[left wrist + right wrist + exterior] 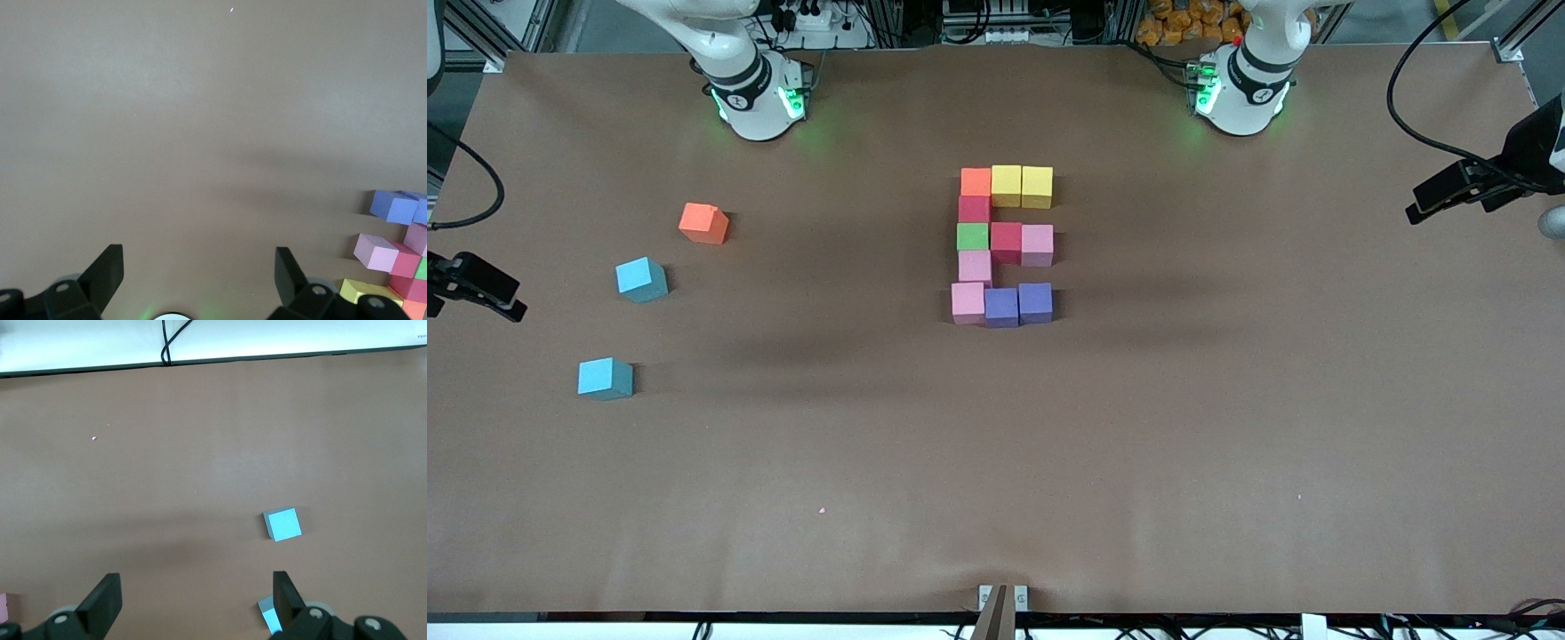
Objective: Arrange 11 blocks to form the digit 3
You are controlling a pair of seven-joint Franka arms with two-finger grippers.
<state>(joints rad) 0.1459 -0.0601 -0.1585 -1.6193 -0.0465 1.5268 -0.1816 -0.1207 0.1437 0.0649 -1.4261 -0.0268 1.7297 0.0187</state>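
The blocks form an E-like digit 3 point(1003, 244) of touching cubes in the middle of the table. The bar nearest the robots is orange point(975, 181) and two yellow point(1022, 186). The middle bar is green point(972, 236), red point(1006, 242) and pink point(1037, 244). The bar nearest the front camera is pink point(967, 302) and two purple point(1018, 304). A red cube point(974, 210) and a pink cube point(975, 266) join the bars. My left gripper point(199, 267) hangs open over bare table, with purple point(395, 207) and pink point(375, 252) cubes off to one side. My right gripper point(197, 593) is open and empty too.
Toward the right arm's end lie a loose orange cube point(703, 223) and two light-blue cubes point(641, 279) point(605, 378); the right wrist view shows one light-blue cube point(283, 524) whole. Black clamps point(1485, 182) point(471, 283) jut in at both table ends.
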